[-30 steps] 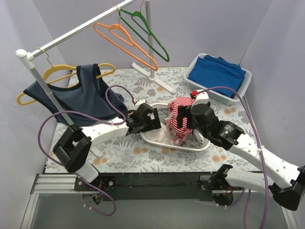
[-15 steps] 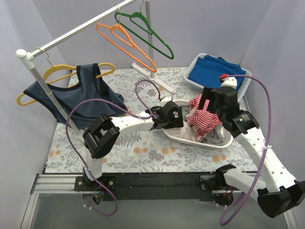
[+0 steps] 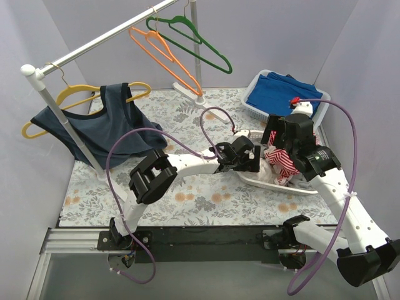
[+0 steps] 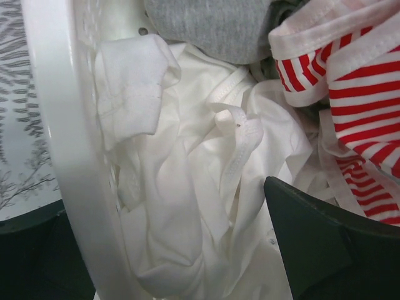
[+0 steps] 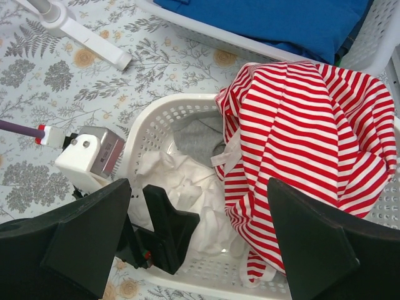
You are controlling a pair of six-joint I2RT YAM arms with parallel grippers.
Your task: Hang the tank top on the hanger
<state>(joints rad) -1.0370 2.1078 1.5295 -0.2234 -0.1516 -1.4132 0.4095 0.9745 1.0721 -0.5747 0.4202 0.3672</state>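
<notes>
The red-and-white striped tank top (image 3: 281, 164) lies crumpled in the right part of a white laundry basket (image 3: 259, 181); it also shows in the right wrist view (image 5: 312, 137) and the left wrist view (image 4: 359, 94). My right gripper (image 5: 206, 250) hovers open just above the basket, touching nothing. My left gripper (image 4: 169, 250) is open and straddles the basket's left wall (image 4: 69, 125), with one finger (image 4: 325, 244) inside among white clothes. The orange hanger (image 3: 164, 55) hangs on the rod at the back, empty.
A green hanger (image 3: 197, 40) hangs beside the orange one. A yellow hanger (image 3: 69, 97) carries a navy tank top (image 3: 106, 125) at the left. A basket of blue cloth (image 3: 284, 94) stands at the back right. The rack's foot (image 3: 200, 100) stands behind. White and grey clothes (image 4: 187, 156) fill the laundry basket.
The basket and my left gripper have slid to the right. The right gripper was open earlier and is still open.
</notes>
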